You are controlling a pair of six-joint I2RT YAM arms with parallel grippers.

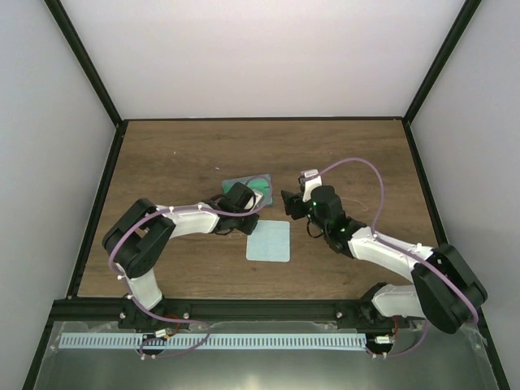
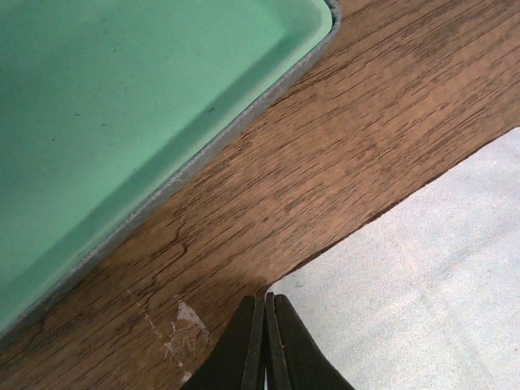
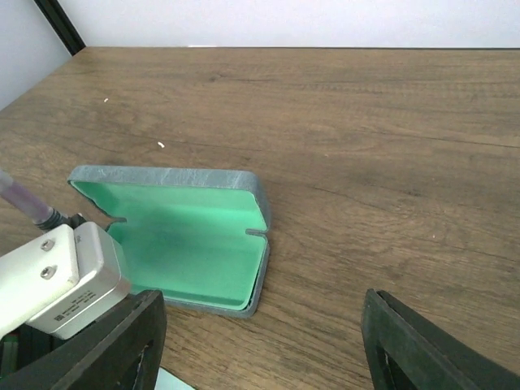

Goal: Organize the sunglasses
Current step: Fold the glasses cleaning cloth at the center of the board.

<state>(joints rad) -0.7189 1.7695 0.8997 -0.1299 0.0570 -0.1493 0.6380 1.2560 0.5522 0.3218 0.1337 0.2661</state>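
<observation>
Table (image 1: 179,154) carries the open grey case (image 3: 187,236), green lining up, lying mid-table. The pale cloth (image 1: 269,241) lies flat just near-right of it, wood showing between the two. Your left gripper (image 2: 266,307) is down low with its jaws pressed together, tips right at the cloth's far-left corner, and you can't tell whether they've pinched the edge; your right gripper (image 3: 260,325) hangs right of the case, facing it, jaws wide apart with nothing between them.
</observation>
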